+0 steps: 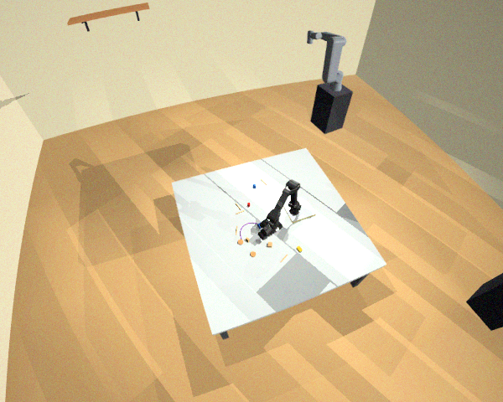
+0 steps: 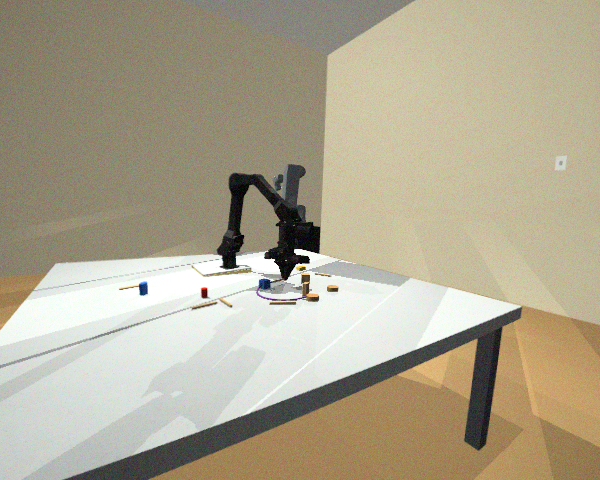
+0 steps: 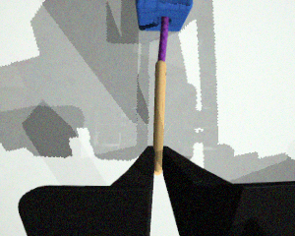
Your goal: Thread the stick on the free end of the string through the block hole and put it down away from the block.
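Note:
The blue block (image 1: 259, 225) (image 2: 264, 284) (image 3: 164, 12) stands on the table (image 1: 225, 302) (image 2: 341, 356). My gripper (image 1: 259, 240) (image 2: 285, 279) (image 3: 156, 151) is shut on the near end of the thin wooden stick (image 2: 276, 281) (image 3: 159, 113), low over the table. The whole stick is outside the block, in line with its hole. The purple string (image 1: 244, 225) (image 2: 274, 299) (image 3: 163, 39) runs from the stick's far end into the block's near face, and curves from the block's other side to the round wooden button (image 1: 240, 242) (image 2: 312, 297). The inside of the hole is hidden.
Wooden pieces (image 1: 252, 254) (image 1: 269, 244) (image 1: 247, 239) lie near the button. A red cylinder (image 1: 248, 204) (image 2: 204, 292), a blue piece (image 1: 254, 186) (image 2: 143, 288), a yellow piece (image 1: 298, 249) (image 2: 301, 268) and several loose sticks lie around.

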Controlling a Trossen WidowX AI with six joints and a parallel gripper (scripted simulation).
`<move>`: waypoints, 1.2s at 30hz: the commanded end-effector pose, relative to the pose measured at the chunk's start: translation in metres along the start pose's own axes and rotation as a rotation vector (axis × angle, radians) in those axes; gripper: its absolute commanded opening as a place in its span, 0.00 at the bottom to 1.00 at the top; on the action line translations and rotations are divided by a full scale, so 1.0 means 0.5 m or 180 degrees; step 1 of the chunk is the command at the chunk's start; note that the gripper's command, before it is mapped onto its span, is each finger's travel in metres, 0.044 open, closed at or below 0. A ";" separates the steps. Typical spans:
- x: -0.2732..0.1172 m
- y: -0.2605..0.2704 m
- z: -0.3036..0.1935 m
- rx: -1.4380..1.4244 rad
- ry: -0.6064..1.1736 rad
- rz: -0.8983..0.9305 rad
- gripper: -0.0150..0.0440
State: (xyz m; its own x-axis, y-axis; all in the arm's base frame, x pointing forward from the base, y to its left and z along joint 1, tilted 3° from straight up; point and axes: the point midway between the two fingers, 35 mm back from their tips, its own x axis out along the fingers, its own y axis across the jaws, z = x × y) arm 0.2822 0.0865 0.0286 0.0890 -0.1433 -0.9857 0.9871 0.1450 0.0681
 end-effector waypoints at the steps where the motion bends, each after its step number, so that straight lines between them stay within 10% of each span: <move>1: 0.000 -0.002 -0.011 -0.0001 -0.0009 -0.0004 0.25; 22: 0.015 -0.002 -0.057 -0.0041 -0.0006 -0.0133 0.25; 30: -0.009 0.003 -0.053 -0.0054 -0.0009 -0.0100 0.61; 36: -0.149 0.007 -0.037 -0.0052 -0.0008 -0.0101 0.61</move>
State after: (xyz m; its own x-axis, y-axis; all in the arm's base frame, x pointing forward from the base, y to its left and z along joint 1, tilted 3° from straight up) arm 0.2782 0.1148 0.0723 0.0444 -0.1583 -0.9864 0.9867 0.1613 0.0186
